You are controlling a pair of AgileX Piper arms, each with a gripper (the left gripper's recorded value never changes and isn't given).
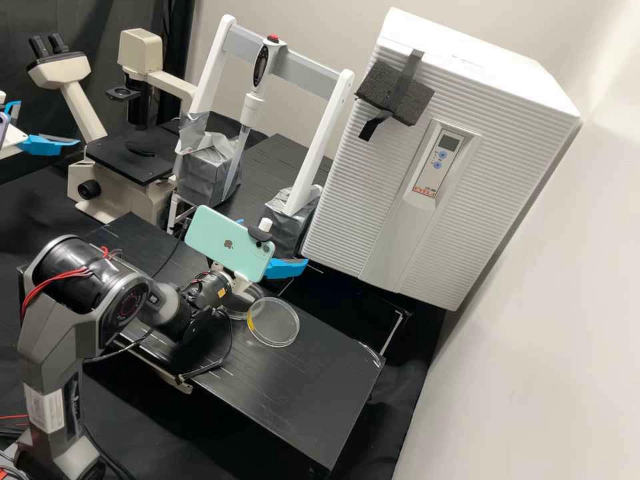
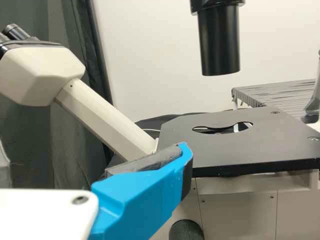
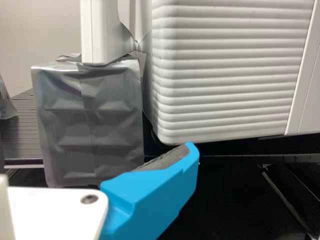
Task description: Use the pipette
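Two claws, each with its blue fingers spread apart. The left claw [image 1: 41,127] hangs at the far left beside the microscope [image 1: 113,157]. Next, the pipette [image 1: 257,77] hangs upright from the white rack [image 1: 327,133], well apart from both claws. The right claw [image 1: 273,245] sits low over the table [image 1: 300,393], near the rack's taped foot [image 1: 293,217] and beside a clear petri dish [image 1: 272,323]. A white ribbed cabinet [image 1: 400,193] stands rightmost.

Black bench [image 1: 313,393]: petri dish [image 1: 273,322], microscope [image 1: 117,180], taped stand [image 1: 321,140]
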